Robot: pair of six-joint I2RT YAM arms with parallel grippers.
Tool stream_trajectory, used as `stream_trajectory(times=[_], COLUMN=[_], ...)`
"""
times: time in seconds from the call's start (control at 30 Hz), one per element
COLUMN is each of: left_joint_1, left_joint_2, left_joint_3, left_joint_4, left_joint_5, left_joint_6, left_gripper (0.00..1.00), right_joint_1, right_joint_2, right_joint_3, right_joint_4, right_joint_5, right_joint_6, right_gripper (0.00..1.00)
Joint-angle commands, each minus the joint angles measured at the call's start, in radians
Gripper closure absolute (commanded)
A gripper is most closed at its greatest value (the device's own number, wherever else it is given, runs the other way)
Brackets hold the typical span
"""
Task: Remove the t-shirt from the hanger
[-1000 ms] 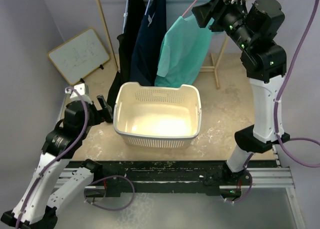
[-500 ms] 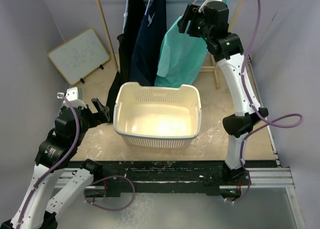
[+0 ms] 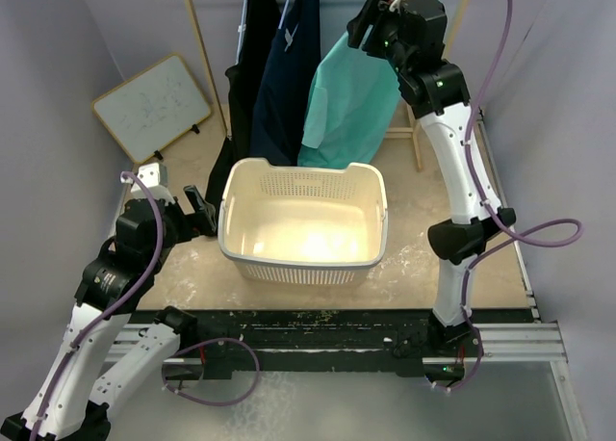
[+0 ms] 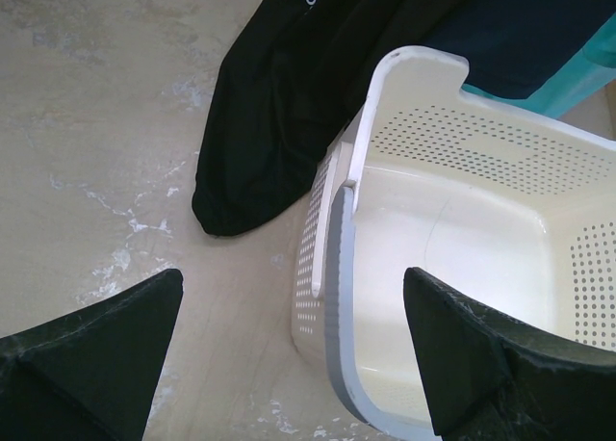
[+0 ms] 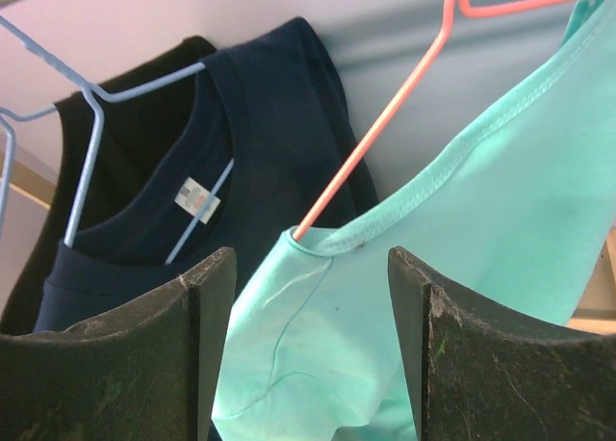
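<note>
Mint-green fabric t-shirt [image 3: 351, 104], top view: hangs at the right end of the wooden clothes rack [image 3: 204, 56], its hem just behind the far rim of the cream perforated plastic basket [image 3: 303, 171].
Neighbours, top view: a dark navy t-shirt [image 3: 289, 85] hangs just left of it, the two touching. A black garment [image 3: 248, 75] hangs further left. A small whiteboard [image 3: 154, 107] leans at the left wall.
Right gripper [image 3: 371, 25], top view: raised high at the shirt's shoulder, near the top of the rack.
Left gripper [image 3: 199, 210], top view: low, just beside the basket's left wall.
Left wrist view: the fingers are spread wide and grip nothing. The basket's corner lies below and between them. The black garment's tail drapes onto the beige tabletop [image 4: 96, 123] beside the basket. A sliver of mint-green shows at the right edge.
Right wrist view: the fingers stand apart and empty. The shirt's collar sits between them, hung on a pink wire hanger [image 5: 385, 123] whose arm runs under the neckline. The navy shirt, on a pale blue wire hanger [image 5: 91, 162], crowds in from the left, with the black garment behind it.
</note>
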Motion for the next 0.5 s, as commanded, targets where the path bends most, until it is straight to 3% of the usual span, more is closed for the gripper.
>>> stream_trajectory(times=[0.0,0.2,0.47], left_joint_1=[-0.004,-0.003,-0.003], left_joint_2=[-0.004,-0.006,-0.002], left_joint_3=[0.008,0.008,0.008], left_joint_4=[0.027,0.025,0.025], left_joint_5=[0.005,-0.002,-0.003], left_joint_6=[0.018,0.015,0.016], left_gripper=[0.01,0.01,0.01], right_joint_1=[0.007,0.007,0.007], right_joint_2=[0.030,0.048,0.090], right_joint_3=[0.109,0.078,0.106], right_joint_4=[0.034,0.091,0.089], right_joint_5=[0.025,0.027,0.030], right_joint_6=[0.013,0.035,0.032], right_gripper=[0.34,0.42,0.44])
